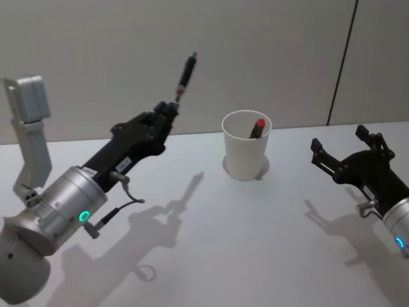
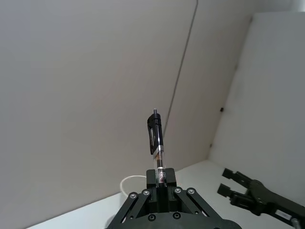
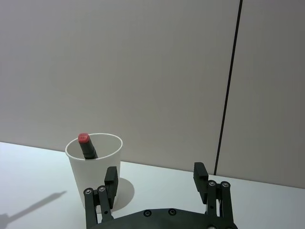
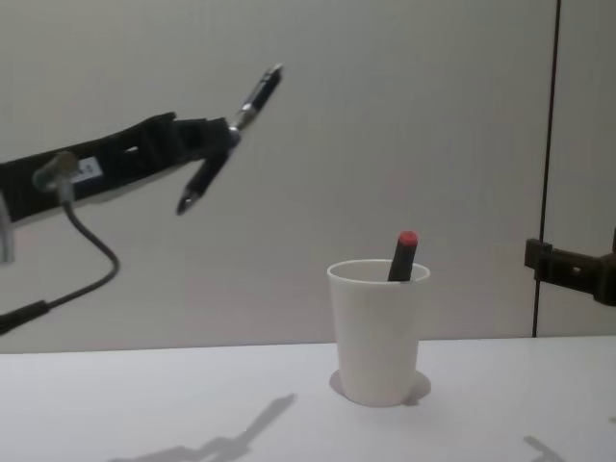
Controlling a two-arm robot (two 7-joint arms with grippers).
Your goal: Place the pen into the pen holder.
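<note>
Left gripper (image 1: 169,110) hangs high above the left side of the white table (image 1: 255,256), jaws pinched tight on the middle of a slim black pen (image 1: 185,73) that slants up toward the far wall. Near the far edge, about mid-table, stands the tapered white paper cup (image 1: 246,157), with a red-capped black marker (image 1: 257,128) leaning inside. Right gripper (image 1: 339,141) hovers by the right edge, jaws spread wide, holding nothing.

Your left gripper (image 1: 171,109) raised, angled upward, clamped on pen (image 1: 186,71); your right gripper (image 1: 339,141) low, jaws spread.
</note>
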